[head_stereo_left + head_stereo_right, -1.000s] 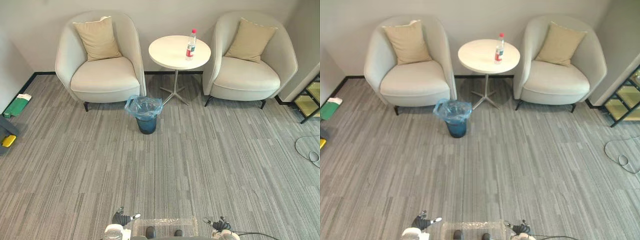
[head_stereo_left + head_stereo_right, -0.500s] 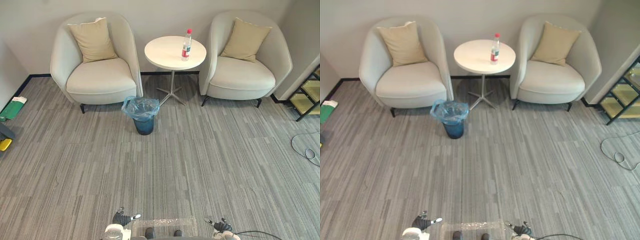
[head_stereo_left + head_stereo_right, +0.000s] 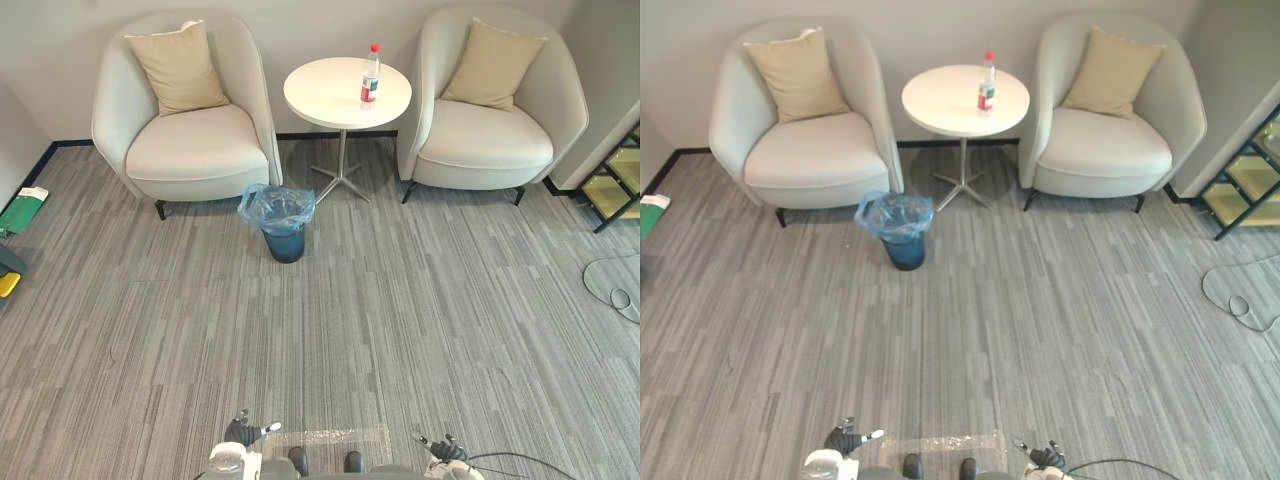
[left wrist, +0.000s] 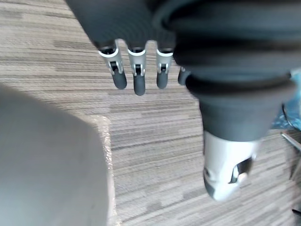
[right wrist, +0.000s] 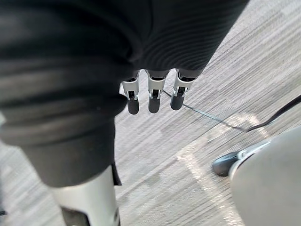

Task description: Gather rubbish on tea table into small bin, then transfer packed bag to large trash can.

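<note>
While left hand point(image 3: 240, 432) and right hand point(image 3: 447, 450) hang, fingers point(image 4: 138, 82) released, armchairs point(image 3: 190, 150) flank the tea table point(image 3: 325, 95) behind small bin point(image 3: 281, 218).

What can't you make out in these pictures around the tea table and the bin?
Bottle on the tea table: too small in the eye views to tell how full it is.
Small bin: contents hidden by the crumpled blue bag lining it, left eye view.
Green item: cut off by the left eye view's left edge.
Metal shelf: cut off by its right edge.

Left hand point(image 4: 126, 24), right hand point(image 5: 162, 33): silver dark-tipped fingers point(image 4: 137, 81), ribbed covers point(image 4: 228, 61)
</note>
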You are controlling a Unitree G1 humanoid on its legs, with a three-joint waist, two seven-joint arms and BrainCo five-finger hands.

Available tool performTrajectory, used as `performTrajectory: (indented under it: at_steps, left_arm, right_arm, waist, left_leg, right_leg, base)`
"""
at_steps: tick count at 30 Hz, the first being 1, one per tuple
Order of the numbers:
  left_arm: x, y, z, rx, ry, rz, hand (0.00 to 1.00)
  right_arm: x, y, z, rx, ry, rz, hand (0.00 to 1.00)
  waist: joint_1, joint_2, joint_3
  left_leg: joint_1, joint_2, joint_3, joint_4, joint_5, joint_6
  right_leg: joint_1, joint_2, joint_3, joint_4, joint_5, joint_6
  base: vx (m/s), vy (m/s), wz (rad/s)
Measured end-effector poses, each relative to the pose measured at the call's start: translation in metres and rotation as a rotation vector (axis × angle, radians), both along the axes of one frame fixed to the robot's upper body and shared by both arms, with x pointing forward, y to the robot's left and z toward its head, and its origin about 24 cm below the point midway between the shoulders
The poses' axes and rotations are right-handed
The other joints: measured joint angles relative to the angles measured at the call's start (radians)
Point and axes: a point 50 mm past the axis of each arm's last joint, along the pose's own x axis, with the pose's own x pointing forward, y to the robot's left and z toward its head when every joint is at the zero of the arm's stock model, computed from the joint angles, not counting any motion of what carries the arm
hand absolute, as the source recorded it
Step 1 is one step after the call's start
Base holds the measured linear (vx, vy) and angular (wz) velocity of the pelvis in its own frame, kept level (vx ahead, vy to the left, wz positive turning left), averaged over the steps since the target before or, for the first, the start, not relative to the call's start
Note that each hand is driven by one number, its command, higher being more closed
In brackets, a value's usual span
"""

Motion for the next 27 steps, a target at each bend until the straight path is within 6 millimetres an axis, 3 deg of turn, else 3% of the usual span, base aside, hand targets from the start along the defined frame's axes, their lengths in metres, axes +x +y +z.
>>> performTrajectory:
  at_steps: [2,5,8,9,11,13,14,15,16,19,22,24,25,26,27]
  left_arm:
    - [0.0,0.0,0.001,-0.01,-0.015,0.03,0.0]
    - [0.004,-0.001,0.003,-0.018,-0.034,0.037,0.0]
    - [0.005,-0.003,0.003,-0.019,-0.036,0.026,0.0]
    - [0.005,-0.005,0.003,-0.022,-0.037,0.02,0.0]
    - [0.013,-0.003,0.006,-0.015,-0.056,0.013,0.0]
    - [0.015,-0.001,0.007,-0.009,-0.065,0.017,0.0]
    - [0.014,0.0,0.007,-0.008,-0.059,0.018,0.0]
    - [0.011,-0.001,0.005,-0.009,-0.045,0.016,0.0]
    - [0.009,-0.003,0.004,-0.011,-0.033,0.005,0.0]
    - [0.011,-0.011,0.003,-0.018,-0.027,-0.036,0.0]
    - [0.017,-0.013,0.005,-0.019,-0.043,-0.045,0.0]
    - [0.016,-0.011,0.004,-0.015,-0.036,-0.045,0.0]
    - [0.013,-0.009,0.003,-0.01,-0.024,-0.044,0.0]
    - [0.011,-0.008,0.003,-0.007,-0.018,-0.042,0.0]
    - [0.008,-0.013,0.0,-0.021,-0.003,-0.037,0.0]
  right_arm:
    - [0.001,-0.002,0.002,-0.011,-0.008,-0.008,0.0]
    - [0.007,-0.001,0.003,-0.012,-0.022,-0.004,0.0]
    - [0.009,-0.004,0.004,-0.02,-0.021,-0.004,0.0]
    - [0.011,-0.005,0.004,-0.026,-0.022,-0.001,0.0]
    - [0.015,0.002,0.004,-0.006,-0.026,0.006,0.0]
    - [0.017,0.01,0.003,0.012,-0.031,0.007,0.0]
    - [0.02,0.012,0.004,0.014,-0.042,0.015,0.0]
    - [0.025,0.014,0.006,0.014,-0.059,0.035,0.0]
    - [0.031,0.014,0.008,0.005,-0.076,0.061,0.0]
    - [0.042,0.015,0.014,-0.013,-0.115,0.101,0.0]
    - [0.048,0.015,0.016,-0.014,-0.128,0.108,0.0]
    - [0.053,0.014,0.018,-0.018,-0.139,0.112,0.0]
    - [0.051,0.015,0.016,-0.015,-0.128,0.113,0.0]
    - [0.049,0.016,0.015,-0.012,-0.119,0.114,0.0]
    - [0.055,0.003,0.018,-0.044,-0.127,0.125,0.0]
  waist:
    - [0.001,0.011,0.003]
    - [0.006,0.01,0.004]
    - [0.014,0.012,0.003]
    - [0.026,0.015,0.0]
    - [0.033,-0.013,-0.004]
    - [0.045,-0.034,-0.003]
    - [0.047,-0.038,-0.002]
    - [0.047,-0.036,-0.001]
    - [0.042,-0.033,0.0]
    - [0.031,-0.016,0.011]
    - [0.021,-0.011,0.015]
    - [0.0,-0.012,0.016]
    - [-0.006,-0.03,0.016]
    - [-0.006,-0.041,0.015]
    - [-0.003,-0.008,0.03]
  left_leg:
    - [-0.043,0.038,0.017,0.095,-0.037,0.005]
    - [-0.113,0.023,0.029,-0.03,-0.044,0.004]
    - [-0.124,-0.047,0.023,-0.368,0.08,-0.018]
    - [-0.115,-0.055,0.008,-0.44,0.188,-0.004]
    - [-0.124,-0.088,0.017,-0.412,0.14,0.045]
    - [-0.08,-0.086,0.059,-0.362,0.074,0.075]
    - [-0.046,-0.088,0.069,-0.367,0.055,0.079]
    - [0.018,-0.09,0.082,-0.386,0.027,0.08]
    - [0.09,-0.092,0.083,-0.418,0.015,0.075]
    - [0.246,-0.083,0.085,-0.521,0.015,0.074]
    - [0.315,-0.053,0.08,-0.556,0.015,0.073]
    - [0.346,-0.043,0.071,-0.578,0.0,0.033]
    - [0.38,-0.057,0.047,-0.579,-0.029,-0.015]
    - [0.392,-0.068,0.039,-0.58,-0.035,-0.024]
    - [0.419,-0.044,0.013,-0.581,-0.046,-0.046]
  right_leg:
    - [0.027,-0.001,0.022,0.017,-0.029,-0.006]
    - [0.042,-0.054,0.059,0.022,-0.066,0.013]
    - [0.063,-0.12,0.103,-0.007,-0.096,0.066]
    - [0.062,-0.129,0.131,-0.012,-0.111,0.085]
    - [0.05,-0.161,0.137,0.005,-0.085,0.1]
    - [-0.024,-0.176,0.147,0.238,-0.085,0.121]
    - [-0.068,-0.185,0.138,0.357,-0.074,0.161]
    - [-0.148,-0.191,0.131,0.565,-0.066,0.229]
    - [-0.216,-0.205,0.082,0.715,-0.081,0.234]
    - [-0.307,-0.275,-0.164,0.755,-0.12,0.159]
    - [-0.398,-0.27,-0.29,0.53,-0.097,0.132]
    - [-0.443,-0.233,-0.293,0.301,0.05,0.11]
    - [-0.448,-0.212,-0.261,0.167,0.215,0.074]
    - [-0.45,-0.211,-0.247,0.149,0.276,0.062]
    - [-0.455,-0.188,-0.23,0.218,0.268,0.047]
  base:
    - [0.19,0.022,-0.27]
    - [0.35,0.137,-0.41]
    - [0.41,0.22,-0.49]
    - [0.48,0.291,-0.62]
    - [0.5,0.275,-0.37]
    - [0.51,0.224,-0.26]
    - [0.49,0.192,-0.52]
    - [0.45,0.178,-0.57]
    - [0.51,0.184,-0.5]
    - [0.39,0.097,-0.15]
    - [0.41,-0.066,0.19]
    - [0.39,-0.155,0.39]
    - [0.44,-0.216,0.35]
    - [0.53,-0.281,0.11]
    - [0.41,-0.262,-0.01]
